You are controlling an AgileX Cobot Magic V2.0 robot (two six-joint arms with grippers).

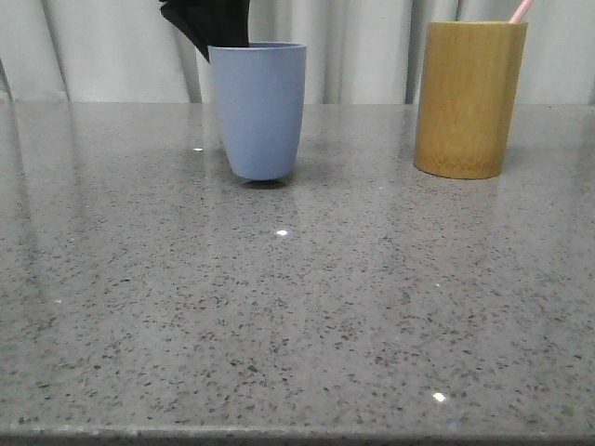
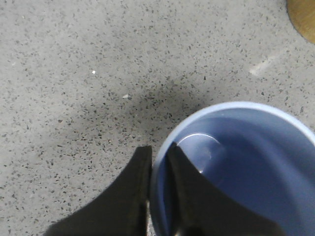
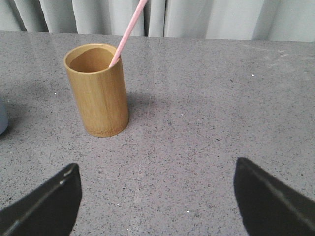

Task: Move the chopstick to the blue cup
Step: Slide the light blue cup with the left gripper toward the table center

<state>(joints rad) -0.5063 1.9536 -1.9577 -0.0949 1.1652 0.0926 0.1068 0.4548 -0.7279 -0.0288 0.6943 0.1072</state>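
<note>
The blue cup (image 1: 258,107) stands upright at the middle back of the table, with a small dark shadow under its base; I cannot tell whether it touches the table. It looks empty in the left wrist view (image 2: 246,162). My left gripper (image 1: 209,23) (image 2: 158,150) is shut on the cup's rim, one finger outside and one inside. A pale pink chopstick (image 1: 521,9) (image 3: 129,30) leans in a yellow-brown bamboo cup (image 1: 469,98) (image 3: 98,93) at the back right. My right gripper (image 3: 156,164) is open and empty, low over the table some way from the bamboo cup.
The grey speckled table (image 1: 297,307) reaches from the cups to the front edge. Pale curtains (image 1: 112,46) hang behind it. A sliver of the blue cup (image 3: 2,118) shows at the edge of the right wrist view.
</note>
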